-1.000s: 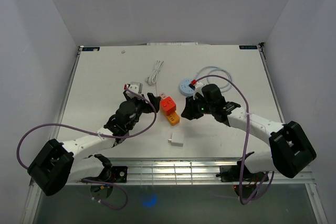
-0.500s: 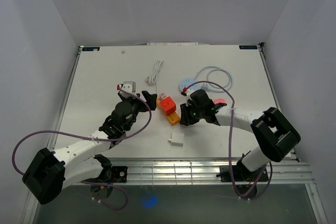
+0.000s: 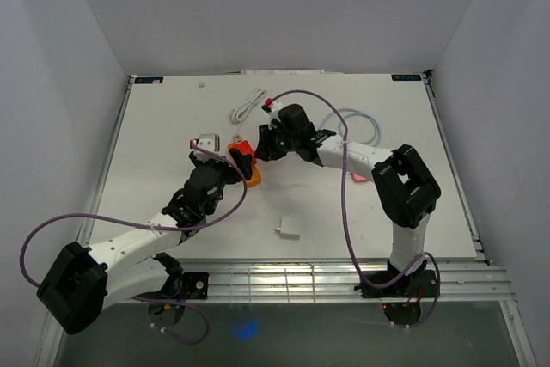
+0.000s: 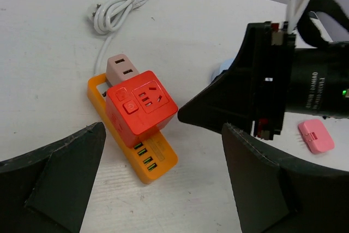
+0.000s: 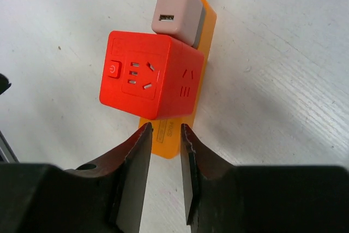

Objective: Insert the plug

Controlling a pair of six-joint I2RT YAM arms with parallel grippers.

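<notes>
A red cube socket (image 5: 150,75) sits on an orange power strip (image 5: 169,137), with a beige USB charger (image 5: 177,12) plugged in behind it. My right gripper (image 5: 165,129) hovers just right of the red cube. Its jaws stand a narrow gap apart, with nothing between them. From the other side my left gripper (image 4: 163,129) faces the same cube (image 4: 140,107), wide open and empty. In the top view the two grippers, left (image 3: 237,163) and right (image 3: 263,145), flank the strip (image 3: 253,176). A white plug (image 3: 288,231) lies apart near the front edge.
A coiled white cable (image 3: 247,107) lies at the back behind the strip. A pale blue cable loop (image 3: 365,126) and a small pink piece (image 3: 359,178) lie to the right. The table's front edge runs just below the white plug.
The right arm has moved left and back, still on the right side of the strip, its jaws narrowing. The strip with the red cube has shifted left and back, toward the left gripper.
</notes>
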